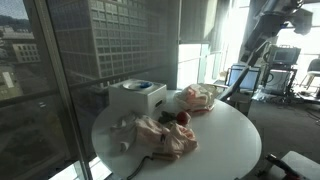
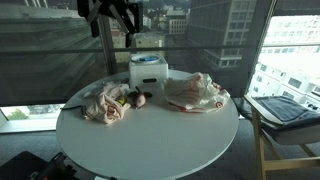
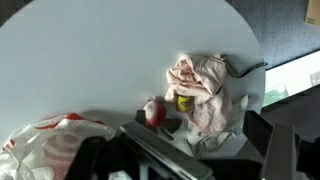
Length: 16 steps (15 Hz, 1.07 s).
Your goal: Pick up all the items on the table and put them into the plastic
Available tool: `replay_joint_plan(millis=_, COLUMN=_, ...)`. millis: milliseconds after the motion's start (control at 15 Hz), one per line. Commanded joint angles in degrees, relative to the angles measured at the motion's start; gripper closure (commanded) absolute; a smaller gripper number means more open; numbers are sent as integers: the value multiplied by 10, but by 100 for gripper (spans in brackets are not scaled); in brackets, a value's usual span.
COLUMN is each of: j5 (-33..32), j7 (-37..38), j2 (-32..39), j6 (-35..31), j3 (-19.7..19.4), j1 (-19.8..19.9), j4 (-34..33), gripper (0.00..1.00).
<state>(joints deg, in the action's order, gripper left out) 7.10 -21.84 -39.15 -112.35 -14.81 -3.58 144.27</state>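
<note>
Before me stands a round white table (image 2: pixel 150 135), carrying a white box-shaped appliance with something blue on top (image 2: pixel 148 70) at its far edge. Beside that lie a crumpled white-and-red plastic bag (image 2: pixel 197 92), a rumpled pinkish cloth (image 2: pixel 105 103), and a small red round item (image 3: pixel 155 113) just beside the cloth.

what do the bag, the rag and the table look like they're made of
Bag: thin plastic by the look, white with red print, glossy crinkles. Rag: soft fabric, matte pale pink, limp folds. Table: smooth white top, likely laminate or painted; the look leaves it open.
</note>
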Motion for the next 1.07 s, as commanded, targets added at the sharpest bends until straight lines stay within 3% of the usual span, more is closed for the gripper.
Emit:
replay_joint_plan(millis=0, j5=23, j7=12, j2=137, j6=-120, j3=37, j1=-19, j4=-43, gripper=0)
replay_joint_plan(millis=400, j5=31, j7=9, j2=324, j6=-235, j3=73, j1=-18, j4=-121, gripper=0)
replay_joint_plan(millis=533, j5=49, j7=-8, j2=371, j6=-245, j3=76, j1=-13, j4=-150, gripper=0)
replay_joint_plan(millis=667, j5=94, j7=-30, j2=388, j6=-215, j3=81, j1=-4, j4=-171, gripper=0)
replay_joint_plan(millis=733, j5=60, j7=-3, j2=366, j6=-237, j3=92, j1=2, j4=-134, gripper=0)
replay_joint_plan(millis=1000, j5=77, j7=-16, j2=405, j6=-240, j3=96, j1=13, j4=-156, gripper=0)
